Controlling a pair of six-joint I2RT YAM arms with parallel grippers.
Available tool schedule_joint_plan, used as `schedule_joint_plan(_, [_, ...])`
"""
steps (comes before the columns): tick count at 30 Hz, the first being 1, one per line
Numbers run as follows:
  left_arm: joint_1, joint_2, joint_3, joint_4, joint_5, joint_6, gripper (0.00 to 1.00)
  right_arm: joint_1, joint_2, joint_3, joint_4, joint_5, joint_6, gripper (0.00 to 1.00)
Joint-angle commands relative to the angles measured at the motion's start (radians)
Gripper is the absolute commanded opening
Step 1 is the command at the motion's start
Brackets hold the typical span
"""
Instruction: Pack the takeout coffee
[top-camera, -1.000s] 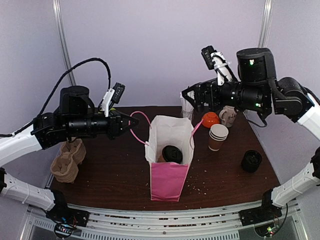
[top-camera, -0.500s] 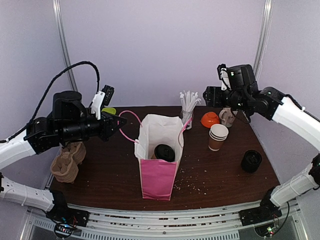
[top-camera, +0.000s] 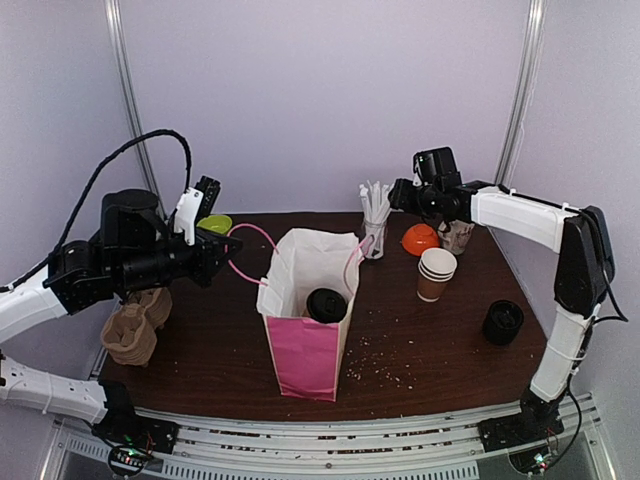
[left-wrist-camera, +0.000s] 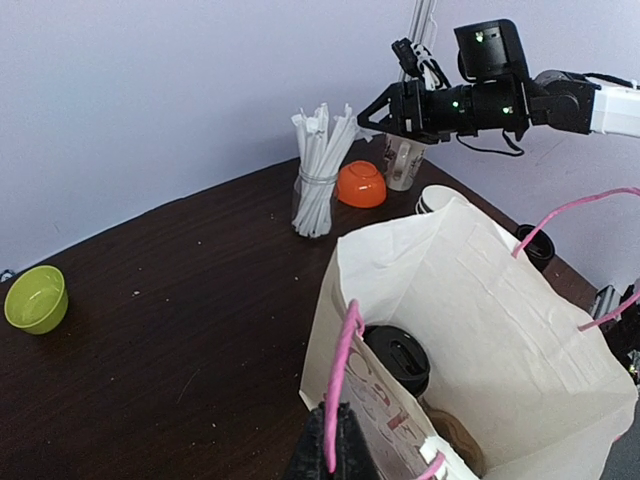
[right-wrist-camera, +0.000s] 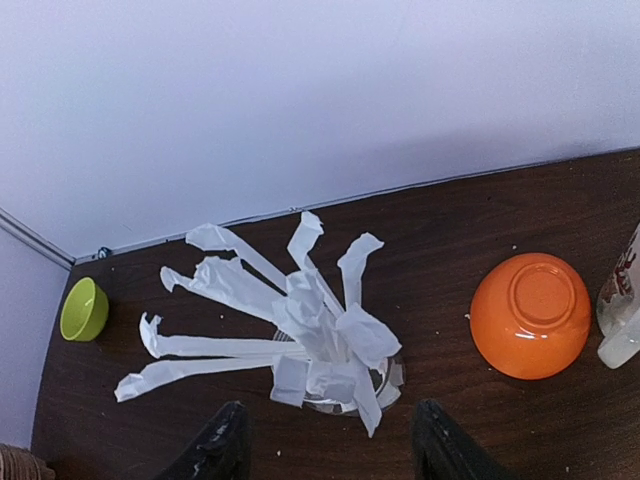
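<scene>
Top camera overlooks table (top-camera: 230, 340); both wrist cameras see the straws (left-wrist-camera: 316, 170).

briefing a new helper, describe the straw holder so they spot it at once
Find the pink-and-white paper bag mid-table. Behind it, near the back wall, stands a clear glass of white paper-wrapped straws. Its neighbour, the upturned orange bowl, is low and solid; only the glass fans out white sticks.

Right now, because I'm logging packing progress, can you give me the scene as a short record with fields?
bag: pink and white paper bag, upright, top open
inside bag: lidded cup
left fingers: shut on the bag's pink handle
right fingers: open, holding nothing, above the jar of straws
outside bag: stacked paper cups, no lid on top
</scene>
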Motion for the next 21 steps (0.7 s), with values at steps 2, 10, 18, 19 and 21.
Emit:
schedule_joint_plan(2, [0.007,-0.005,0.003,0.016,-0.022,0.043,0.00,-0.012,0.021,0.062,0.039,-0.057,0.048,0.53])
schedule_joint_plan(10, [0.006,0.011,-0.001,0.019,-0.022,0.052,0.00,-0.012,0.021,0.043,0.051,-0.070,0.055,0.36])
schedule_joint_plan(18, [0.007,0.012,0.001,0.020,-0.016,0.048,0.00,-0.014,0.031,0.048,0.050,-0.077,0.052,0.24])
schedule_joint_plan(19, [0.006,0.011,0.001,0.020,-0.016,0.047,0.00,-0.015,0.033,0.051,0.050,-0.081,0.053,0.23])
schedule_joint_plan(21, [0.006,0.012,0.000,0.020,-0.015,0.046,0.00,-0.015,0.036,0.057,0.046,-0.090,0.052,0.21])
